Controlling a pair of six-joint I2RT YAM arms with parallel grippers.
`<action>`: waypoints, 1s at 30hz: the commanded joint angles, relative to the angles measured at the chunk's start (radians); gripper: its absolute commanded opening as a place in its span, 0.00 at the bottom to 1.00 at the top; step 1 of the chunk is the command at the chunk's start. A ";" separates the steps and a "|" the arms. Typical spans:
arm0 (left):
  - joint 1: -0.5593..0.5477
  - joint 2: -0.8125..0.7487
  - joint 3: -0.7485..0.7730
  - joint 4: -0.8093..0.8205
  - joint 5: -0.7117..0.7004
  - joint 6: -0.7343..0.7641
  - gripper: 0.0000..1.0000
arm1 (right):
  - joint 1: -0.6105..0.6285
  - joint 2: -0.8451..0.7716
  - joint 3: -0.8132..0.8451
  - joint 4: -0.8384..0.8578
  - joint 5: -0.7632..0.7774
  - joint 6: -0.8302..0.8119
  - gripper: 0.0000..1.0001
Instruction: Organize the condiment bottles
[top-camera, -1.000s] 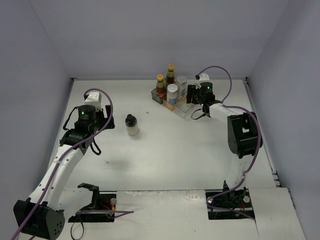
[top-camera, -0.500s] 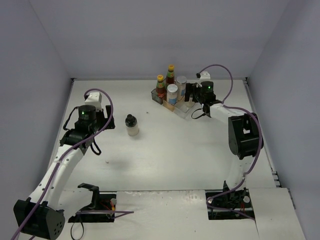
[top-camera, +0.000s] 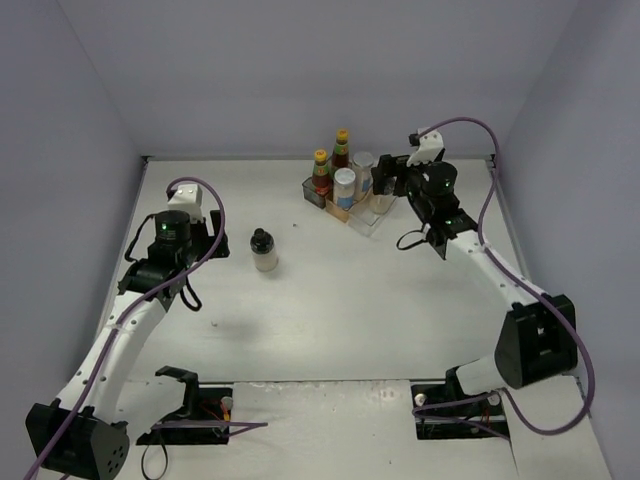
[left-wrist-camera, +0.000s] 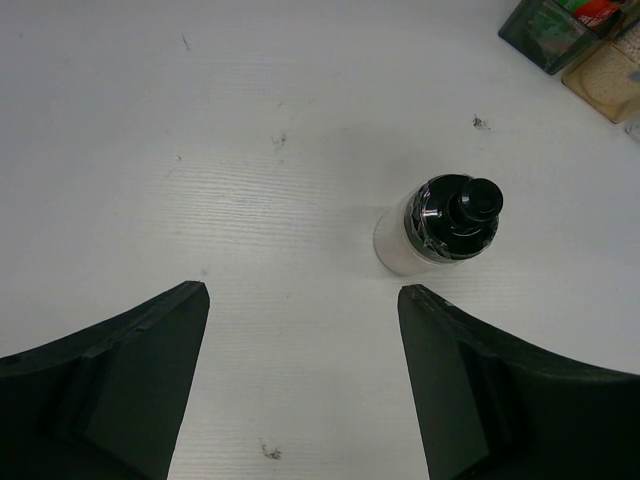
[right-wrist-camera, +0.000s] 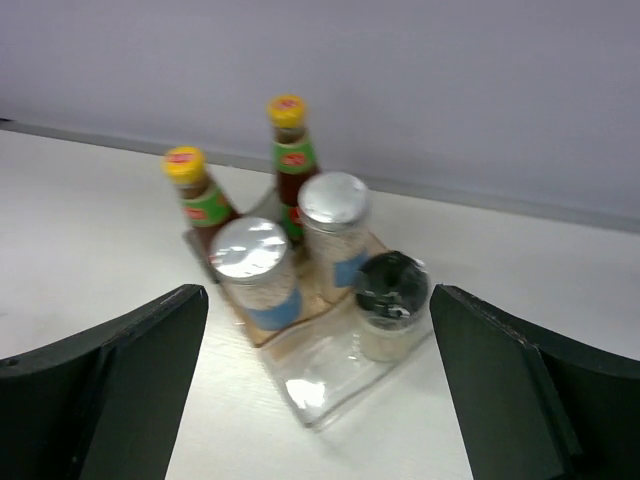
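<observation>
Change against one second ago, top view: the right arm has pulled up and back from the right end of the rack (top-camera: 362, 222), and its elbow has swung out toward the near right. The right gripper (top-camera: 388, 182) was low over that end of the rack and partly closed. Now its fingers (right-wrist-camera: 120, 380) stand wide apart with nothing between them.

The racked black-topped jar (right-wrist-camera: 390, 305) stands free ahead of the fingertips. It is inside their span, nearer the finger on the right of the wrist view, and touches neither.

Left arm: no visible change. The left gripper (left-wrist-camera: 302, 291) has its fingers (left-wrist-camera: 120, 390) spread as before and grips nothing. The loose black-topped jar (left-wrist-camera: 440, 225) is in the same spot on the table (left-wrist-camera: 200, 130). It stands upright ahead of the finger on the right of that view, well apart from it.

Also ahead of the right fingers, all upright:
- near sauce bottle (right-wrist-camera: 200, 195)
- far sauce bottle (right-wrist-camera: 290, 150)
- near shaker (right-wrist-camera: 255, 275)
- far shaker (right-wrist-camera: 333, 225)

Hard to make out:
- The right wrist view is blurred and the labels are unreadable. I cannot tell which step the racked jar stands on.
- In the top view the right gripper covers the rack's right end, so that jar is largely hidden.
- In the left wrist view only a corner of the rack shows, cut off at the upper right edge.
- Both wrist views cut off the finger bases.
</observation>
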 joint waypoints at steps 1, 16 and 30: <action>0.006 -0.026 0.028 0.046 0.003 -0.002 0.77 | 0.081 -0.097 -0.042 0.056 -0.059 -0.018 1.00; 0.008 -0.046 0.018 0.058 -0.020 0.004 0.77 | 0.477 0.185 -0.012 0.224 -0.114 0.054 1.00; 0.007 -0.046 0.022 0.053 -0.017 0.004 0.77 | 0.540 0.500 0.246 0.195 -0.218 0.039 1.00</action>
